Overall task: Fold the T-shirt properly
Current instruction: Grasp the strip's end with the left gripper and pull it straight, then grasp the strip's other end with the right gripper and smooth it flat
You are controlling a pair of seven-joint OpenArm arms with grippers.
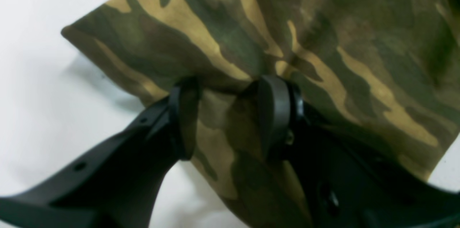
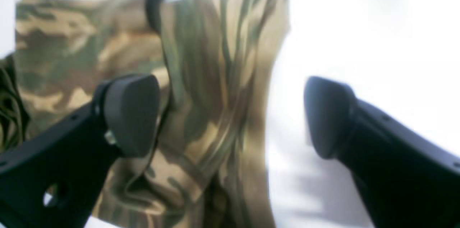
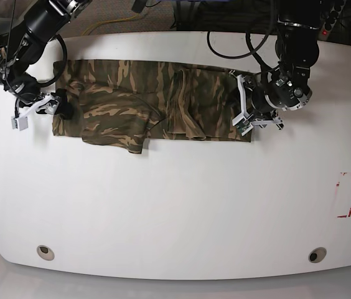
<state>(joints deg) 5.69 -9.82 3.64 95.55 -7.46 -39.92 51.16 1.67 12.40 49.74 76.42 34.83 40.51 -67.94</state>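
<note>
Left gripper (image 1: 230, 113) pinches the T-shirt (image 3: 144, 103) edge; right gripper (image 2: 231, 116) stands spread beside it. Long axis runs across the table (image 3: 175, 205). Only the base view shows full extent.

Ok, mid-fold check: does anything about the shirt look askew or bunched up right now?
Yes. The T-shirt lies in a long strip, but its lower edge is uneven: a flap sags below the rest at the front, left of centre in the base view, and wrinkles bunch in the middle. The left gripper pinches one end.
</note>
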